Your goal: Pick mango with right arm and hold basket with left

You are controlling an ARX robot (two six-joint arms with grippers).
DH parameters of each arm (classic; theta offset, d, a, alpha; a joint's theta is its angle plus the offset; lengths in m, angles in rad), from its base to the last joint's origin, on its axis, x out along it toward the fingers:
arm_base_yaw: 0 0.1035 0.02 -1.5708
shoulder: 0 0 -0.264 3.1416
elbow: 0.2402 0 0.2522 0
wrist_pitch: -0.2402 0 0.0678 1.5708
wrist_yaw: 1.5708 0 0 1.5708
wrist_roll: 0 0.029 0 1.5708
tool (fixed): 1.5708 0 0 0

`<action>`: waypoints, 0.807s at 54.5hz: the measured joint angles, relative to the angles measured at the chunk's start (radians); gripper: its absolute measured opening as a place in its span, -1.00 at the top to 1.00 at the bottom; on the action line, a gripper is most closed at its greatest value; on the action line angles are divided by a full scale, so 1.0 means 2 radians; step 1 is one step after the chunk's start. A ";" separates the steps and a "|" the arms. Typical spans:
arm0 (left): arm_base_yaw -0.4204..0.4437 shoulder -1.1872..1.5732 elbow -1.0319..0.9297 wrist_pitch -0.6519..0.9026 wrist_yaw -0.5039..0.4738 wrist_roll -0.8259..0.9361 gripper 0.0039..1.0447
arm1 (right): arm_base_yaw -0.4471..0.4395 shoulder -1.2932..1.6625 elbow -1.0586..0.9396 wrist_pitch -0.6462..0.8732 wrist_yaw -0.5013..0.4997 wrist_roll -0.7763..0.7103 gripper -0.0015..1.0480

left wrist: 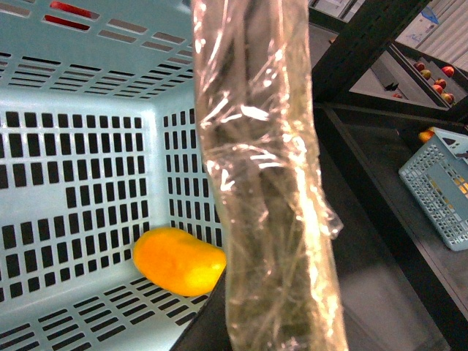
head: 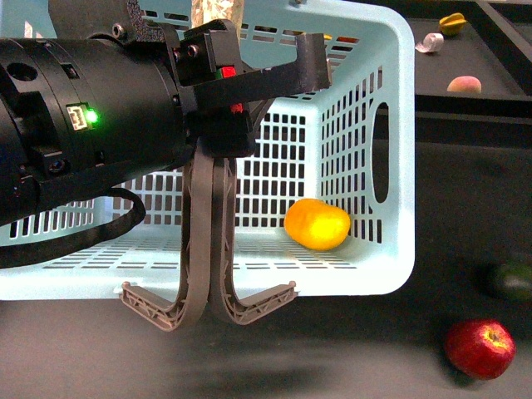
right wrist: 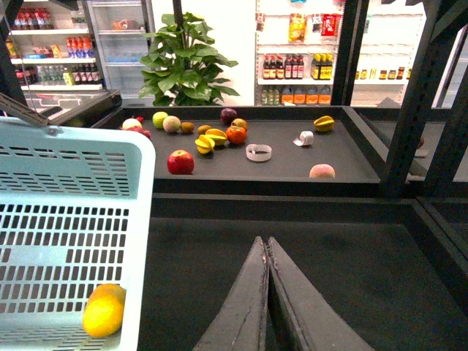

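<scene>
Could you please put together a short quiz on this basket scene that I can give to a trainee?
1. True or false: the mango lies inside the basket.
2. The right arm's fingers are: A) spread wide; B) shut together, holding nothing; C) clamped on an apple.
3. Fill in: the small light on the left arm glows ____.
Key: 1 true; 2 B; 3 green.
</scene>
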 joint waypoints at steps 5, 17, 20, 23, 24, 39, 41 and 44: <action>0.000 0.000 0.000 0.000 0.000 0.000 0.89 | 0.000 0.000 0.000 0.000 0.000 -0.001 0.89; 0.000 0.000 0.000 0.000 0.000 0.000 0.89 | 0.000 0.000 0.000 0.000 0.000 -0.001 0.22; 0.000 0.000 0.000 0.000 0.000 0.000 0.89 | 0.000 0.000 0.000 0.000 0.000 -0.001 0.01; 0.000 0.000 0.000 0.000 0.000 0.000 0.89 | 0.000 0.000 0.000 0.000 0.000 -0.001 -0.22; 0.000 0.000 0.000 0.000 0.000 0.000 0.89 | 0.000 0.000 0.000 0.000 0.000 -0.001 -0.32; -0.014 0.014 0.007 0.007 -0.131 0.080 0.89 | 0.000 0.000 0.000 0.000 0.000 -0.001 -0.85; -0.014 0.017 0.013 0.007 -0.152 0.090 0.89 | 0.000 0.000 0.000 0.000 0.000 0.000 -0.85; -0.012 0.018 0.024 0.005 -0.180 0.089 0.89 | 0.000 0.000 0.000 0.000 0.000 0.000 -0.85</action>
